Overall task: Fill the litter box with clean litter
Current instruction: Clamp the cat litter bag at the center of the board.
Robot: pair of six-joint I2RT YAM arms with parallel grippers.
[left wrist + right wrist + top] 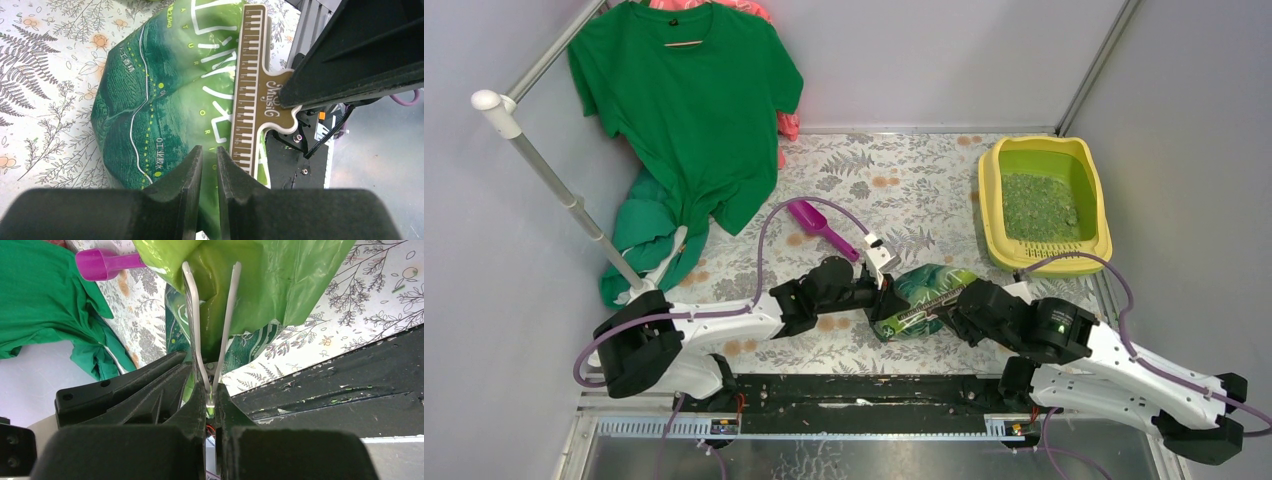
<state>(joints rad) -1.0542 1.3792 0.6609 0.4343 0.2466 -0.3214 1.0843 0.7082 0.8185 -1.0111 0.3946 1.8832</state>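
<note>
Left gripper (209, 167): fingers nearly together, pinching the edge of the green bag (165, 95). Right gripper (212, 405): fingers together, clamped on the tail of the piano-key clip (254, 90), whose arms straddle the bag's other end. The bag lies on the table between both grippers. Litter box (987, 200) sits close to the bag, beyond it and to the right. Clean litter (1039, 205) covers part of its floor. Purple scoop (822, 228) lies near the bag, beyond it and to the left.
</note>
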